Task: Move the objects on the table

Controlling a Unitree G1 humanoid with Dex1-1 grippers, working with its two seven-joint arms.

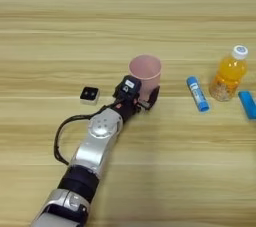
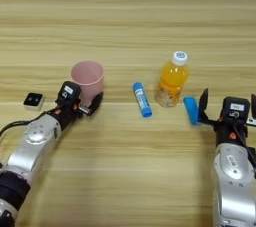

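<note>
Left eye view: a wide wooden table (image 1: 60, 16) with horizontal grain is seen. The pink cup (image 1: 145, 74) stands upright near the centre, mouth up. The left gripper (image 1: 141, 96) is set against the cup's near side; 1 black finger (image 1: 154, 97) is seen at the cup's lower right and the gripper body at its lower left, so the jaws are spread around the cup's base. Whether the cup is pressed firmly cannot be told. A small white cube with a black top (image 1: 89, 94) lies just left of that gripper, apart from it. To the right lie a blue stick with a white label (image 1: 197, 93), an upright orange drink bottle with a white cap (image 1: 228, 73), and a light-blue bar (image 1: 247, 104) at the picture edge.

Right eye view: the same 5 things are seen in the same order. The right gripper (image 2: 227, 102) is seen at lower right, jaws wide apart, nothing held; its left finger (image 2: 204, 104) is well above the table, only overlapping the light-blue bar in the view.
</note>
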